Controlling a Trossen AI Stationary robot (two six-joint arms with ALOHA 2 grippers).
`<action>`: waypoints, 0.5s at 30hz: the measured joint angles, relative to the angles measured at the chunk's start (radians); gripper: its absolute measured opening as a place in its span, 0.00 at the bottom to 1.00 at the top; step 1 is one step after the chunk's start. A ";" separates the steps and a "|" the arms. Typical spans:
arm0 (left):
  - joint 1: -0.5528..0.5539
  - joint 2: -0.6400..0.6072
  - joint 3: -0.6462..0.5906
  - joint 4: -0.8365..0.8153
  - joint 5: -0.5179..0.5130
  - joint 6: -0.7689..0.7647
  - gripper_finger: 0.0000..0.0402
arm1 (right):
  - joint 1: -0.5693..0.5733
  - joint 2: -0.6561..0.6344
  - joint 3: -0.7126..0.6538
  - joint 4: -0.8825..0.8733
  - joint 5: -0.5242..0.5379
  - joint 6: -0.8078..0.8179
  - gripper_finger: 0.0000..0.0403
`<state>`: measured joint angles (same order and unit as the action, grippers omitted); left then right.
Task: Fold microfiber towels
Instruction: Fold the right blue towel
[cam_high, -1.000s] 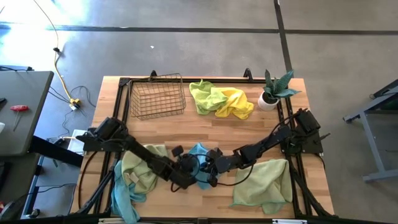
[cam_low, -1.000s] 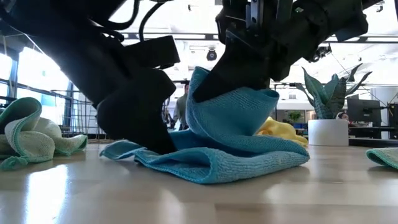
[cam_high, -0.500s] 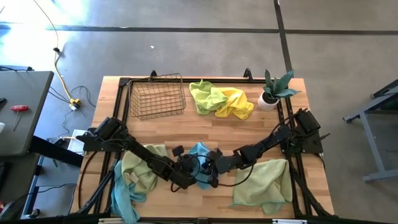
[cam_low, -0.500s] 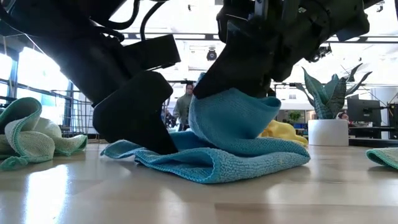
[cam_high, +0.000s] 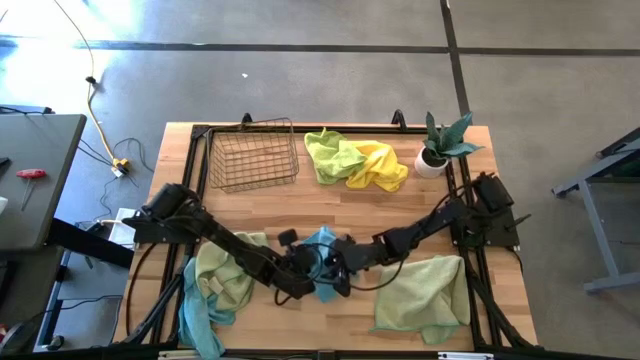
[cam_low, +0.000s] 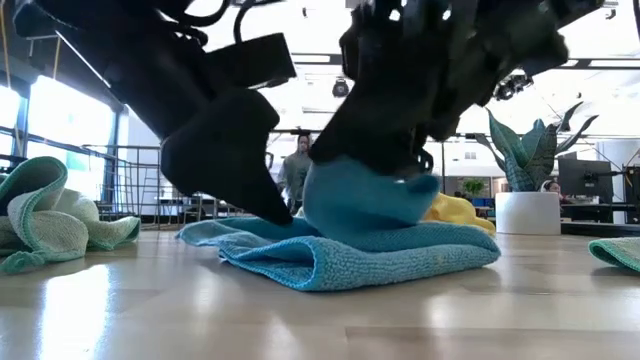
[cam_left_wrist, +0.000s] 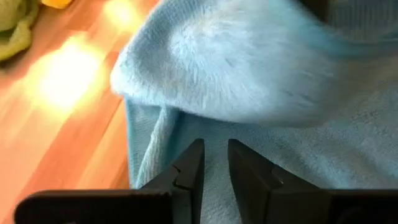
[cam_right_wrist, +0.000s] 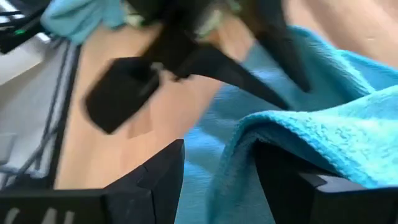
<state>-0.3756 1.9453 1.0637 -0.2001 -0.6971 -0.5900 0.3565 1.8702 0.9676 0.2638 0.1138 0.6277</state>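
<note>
A light blue towel (cam_high: 322, 262) lies near the table's near edge, its far part folded over into a low hump (cam_low: 365, 200). My right gripper (cam_right_wrist: 217, 168) stands open at the hump's top, the folded edge between its fingers. From the left, my left gripper (cam_left_wrist: 214, 158) points down at the towel's lower layer (cam_left_wrist: 211, 130), its fingers a narrow gap apart and nothing between them. In the low view its tip (cam_low: 285, 215) is at the cloth's surface; whether it touches, I cannot tell. My right gripper is open astride the towel's folded-over edge (cam_right_wrist: 249, 140), coming slanting down from the table's right. The cloth drapes over one finger (cam_right_wrist: 292, 180); the other finger (cam_right_wrist: 165, 174) stands clear of it. Nothing is pinched, and the towel rests on the table.
A wire basket (cam_high: 255, 155) stands at the far left, with lime and yellow towels (cam_high: 355, 160) beside it and a potted plant (cam_high: 440, 145) at the far right. A pale green towel (cam_high: 425, 295) lies near right. Pale green and teal towels (cam_high: 215, 285) lie near left.
My right gripper has opened and let go of the blue towel's raised fold. The fold stood tall under the gripper and has now sunk into a lower, rounder hump on the lower layer.
</note>
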 joint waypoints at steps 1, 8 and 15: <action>0.000 -0.004 0.000 -0.001 0.000 0.000 0.15 | -0.007 0.000 0.000 -0.007 -0.004 0.000 0.46; -0.005 -0.017 0.000 -0.033 0.020 -0.011 0.15 | -0.044 -0.007 0.000 -0.023 -0.142 0.000 0.46; -0.058 -0.086 0.000 -0.041 0.051 -0.024 0.15 | -0.069 -0.017 0.000 -0.030 -0.243 -0.071 0.46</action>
<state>-0.4331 1.8595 1.0641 -0.2413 -0.6462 -0.6144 0.2874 1.8534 0.9680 0.2335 -0.1293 0.5571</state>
